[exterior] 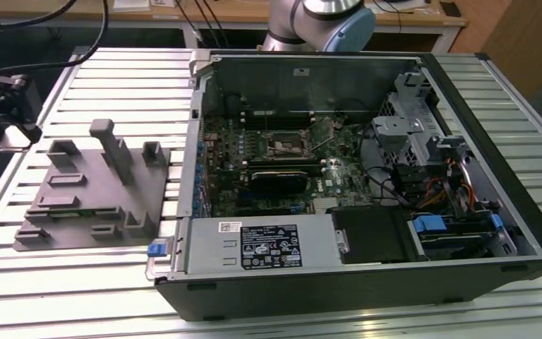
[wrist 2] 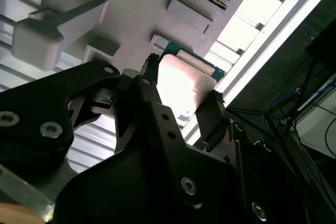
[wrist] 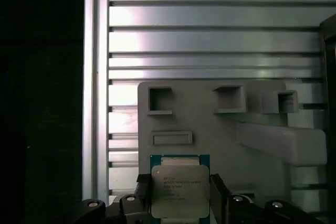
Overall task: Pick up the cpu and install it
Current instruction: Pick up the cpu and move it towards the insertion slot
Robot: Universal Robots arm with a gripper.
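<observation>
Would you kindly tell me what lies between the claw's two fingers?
The cpu, gripped at its edges by the claw, as both wrist views show.

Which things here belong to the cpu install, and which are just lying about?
In the job:
cpu, held in the gripper
socket, inside the open case

Lying about:
grey plate
power supply
drive cage
cables

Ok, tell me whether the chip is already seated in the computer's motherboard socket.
No: in the first wrist view the chip is gripped in the claw, with the grey plate behind it.
</observation>
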